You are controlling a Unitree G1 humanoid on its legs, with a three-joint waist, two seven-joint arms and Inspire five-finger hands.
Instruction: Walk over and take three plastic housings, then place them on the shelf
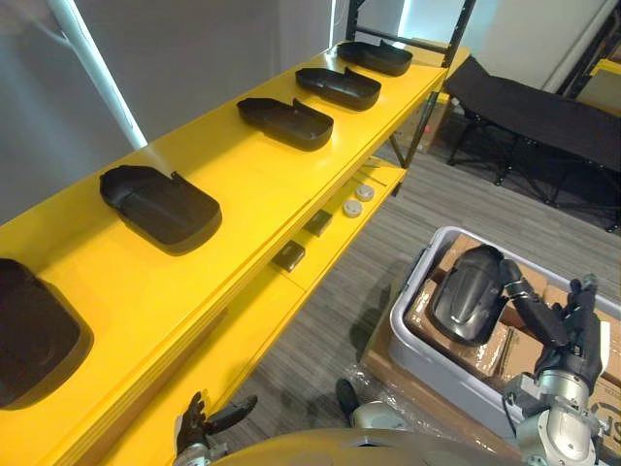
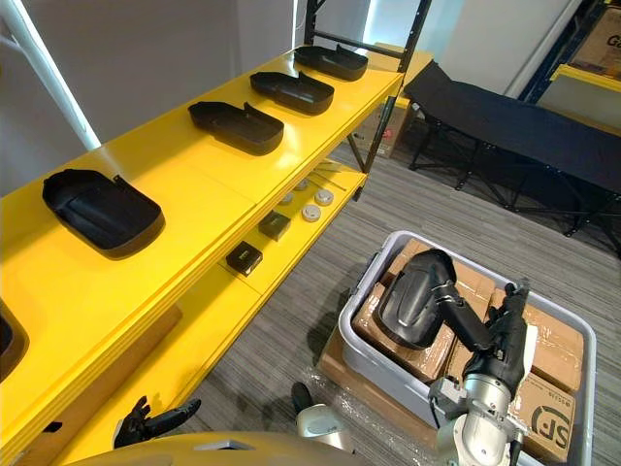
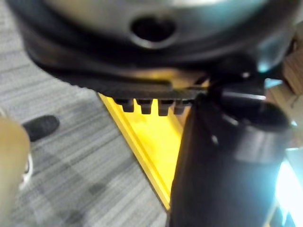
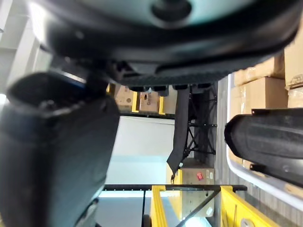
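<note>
The right hand is seen at the lower right. Its fingers are held out straight and are not curled round anything. One dark finger is stretched out to the edge of a black plastic housing. It cannot be told if that finger really touches it.

This one housing is propped up on brown boxes inside one grey bin. The bin is set on brown cardboard on the grey striped floor at the lower right.

The left hand is seen at the bottom edge, left of the middle. It is loose and open, and nothing is held in it.

One long yellow top shelf is stretched from the lower left to the top middle. Five more housings are laid on it in a row, well apart from each other. One is cut off at the lower left edge, one is left of the middle, and three are lined up toward the top. So six housings are counted in all.

On the lower shelf, two small dark boxes and at least two round white things are laid near each other.

One black folding bed is seen at the upper right.
</note>
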